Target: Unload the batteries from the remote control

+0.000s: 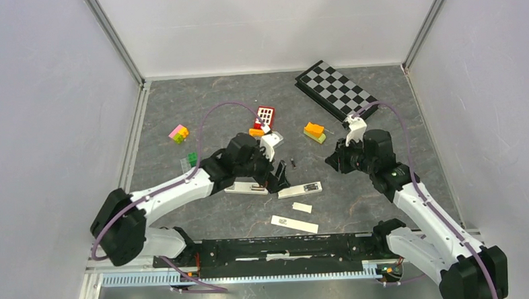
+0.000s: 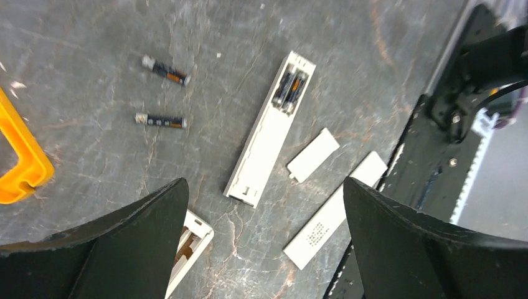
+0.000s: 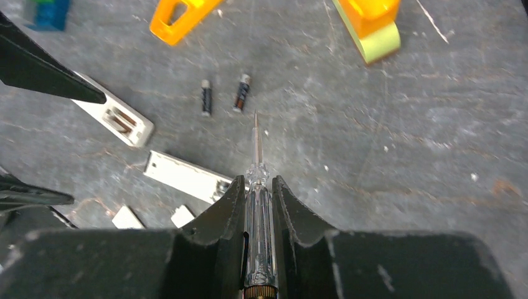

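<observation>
Near the centre of the table (image 1: pixel 172 99), two loose batteries (image 2: pixel 160 120) are shown lying apart, slim and dark with orange bands and metallic ends. Two more (image 2: pixel 289 87) are seated side by side in the uncovered compartment at one end of a white remote (image 2: pixel 261 146). A second remote (image 2: pixel 190 243), its compartment also uncovered, is partly hidden by the left finger. Just in front of the first remote, a short white cover (image 2: pixel 313 155) and a longer labelled piece (image 2: pixel 336 218) are laid flat. Bare grey surface is left around the loose batteries and towards the right arm, and the enclosure walls (image 1: pixel 51 98) stand well apart. The left gripper (image 2: pixel 264 187) is held above the remotes, jaws spread wide and grasping nothing, its arm stretched in from the left base. The right gripper (image 3: pixel 256 187) is clenched on a clear-handled screwdriver (image 3: pixel 258 218), whose tip is aimed towards the loose batteries without touching them.
</observation>
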{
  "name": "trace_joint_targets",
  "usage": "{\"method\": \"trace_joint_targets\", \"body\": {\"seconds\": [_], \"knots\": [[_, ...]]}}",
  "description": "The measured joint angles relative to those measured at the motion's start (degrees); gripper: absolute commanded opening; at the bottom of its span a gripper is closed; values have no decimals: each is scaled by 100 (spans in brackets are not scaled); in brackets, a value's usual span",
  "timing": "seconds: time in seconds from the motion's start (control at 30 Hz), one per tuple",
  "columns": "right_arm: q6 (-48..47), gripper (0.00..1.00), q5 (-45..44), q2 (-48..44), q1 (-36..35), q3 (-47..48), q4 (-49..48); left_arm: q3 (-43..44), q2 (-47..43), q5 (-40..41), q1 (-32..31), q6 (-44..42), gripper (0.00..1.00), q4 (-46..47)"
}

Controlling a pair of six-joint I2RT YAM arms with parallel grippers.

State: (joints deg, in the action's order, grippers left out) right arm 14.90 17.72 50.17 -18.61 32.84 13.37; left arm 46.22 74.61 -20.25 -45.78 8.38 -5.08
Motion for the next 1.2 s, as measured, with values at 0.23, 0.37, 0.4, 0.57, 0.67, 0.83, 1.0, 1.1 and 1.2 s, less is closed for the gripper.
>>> {"method": "trace_joint_targets", "body": {"seconds": [0.23,0.37,0.4,0.57,0.67,0.83,1.0,1.1,1.2], "knots": [[-632,0,-144,-103,0,319,1139,2,599,433,-433,-343,100,-81],[-743,0,-151,-79,0,450,1508,35,909,767,-636,-518,100,-83],[-748,0,-153,-72,0,472,1541,48,997,841,-682,-592,100,-83],[-739,0,-125,-4,-2,540,1637,92,1274,1123,-872,-890,100,-74],[-726,0,-118,79,-15,540,1670,109,1416,1250,-933,-1056,95,-28],[-706,0,-114,181,-74,540,1738,223,1674,1353,-949,-1287,87,-11],[-662,0,-109,190,-144,540,1744,415,1869,1419,-949,-1502,71,-140],[-640,0,-109,192,-170,540,1749,546,2009,1384,-949,-1606,71,-275],[-621,0,-109,205,-201,540,1753,560,2050,1364,-955,-1696,72,-363]]}}
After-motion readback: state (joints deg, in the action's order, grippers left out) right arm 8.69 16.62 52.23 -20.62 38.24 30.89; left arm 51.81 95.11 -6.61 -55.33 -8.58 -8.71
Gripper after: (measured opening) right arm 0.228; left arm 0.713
